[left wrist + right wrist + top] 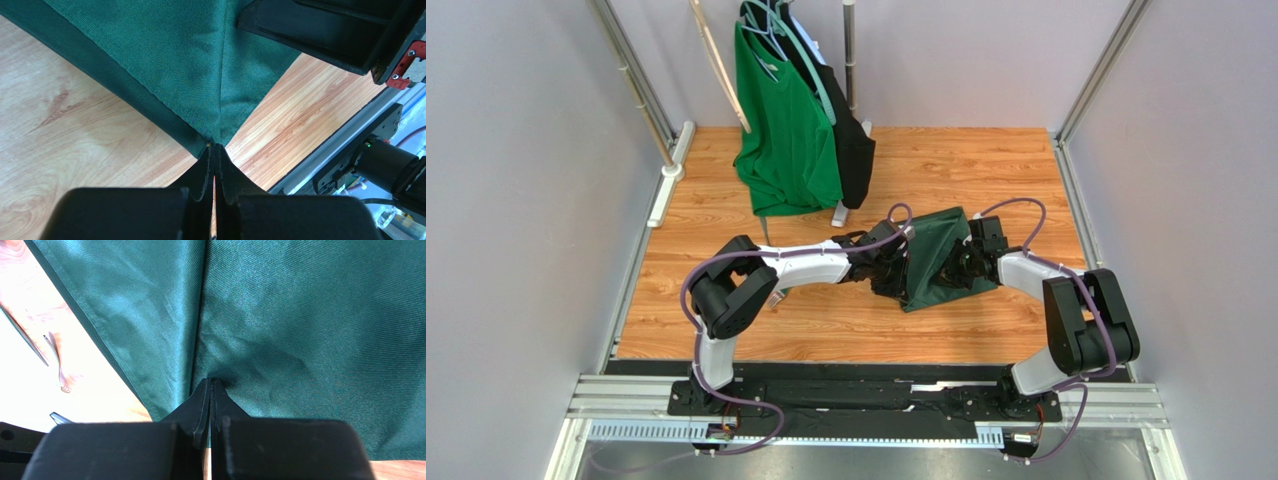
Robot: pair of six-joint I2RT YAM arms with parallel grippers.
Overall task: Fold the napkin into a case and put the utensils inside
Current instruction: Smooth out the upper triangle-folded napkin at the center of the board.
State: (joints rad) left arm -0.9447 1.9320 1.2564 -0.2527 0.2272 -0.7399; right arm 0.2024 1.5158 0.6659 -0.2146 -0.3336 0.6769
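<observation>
1. Top view. The napkin [936, 255] sits at 3 o'clock from the middle of the table [826, 325]. It is folded over and lies mostly flat between the two wrists.
2. Same view. The left arm [811, 265] reaches in from 9 o'clock of the cloth and the right arm [1036, 275] from 3 o'clock. We cannot read either pincer here, as cloth and cables cover the tips.
3. Same view. A bright green T-shirt [786, 130] hangs at 12 o'clock at the far edge. A black garment [858, 150] hangs just beside it on its 3 o'clock side. Both are well apart from the napkin.
4. Left wrist view. The left gripper [214, 150] has its fingers pressed together, pinching a point of the napkin where a crease meets the hem.
5. Same view. From the tips the cloth fans up toward 12 o'clock and the hem runs off toward 10 o'clock. We see bare wood at 9 and at 3 o'clock, and a metal rail [340, 145] at 4 o'clock.
6. Right wrist view. The right gripper [210, 385] is clamped on the napkin at the foot of a vertical fold. Cloth fills the frame from 10 round to 4 o'clock.
7. Same view. The utensils [55, 362] lie at 9 o'clock on the glare-washed table. They are two slim pieces side by side, clear of the hem. We cannot tell which kind each one is.
</observation>
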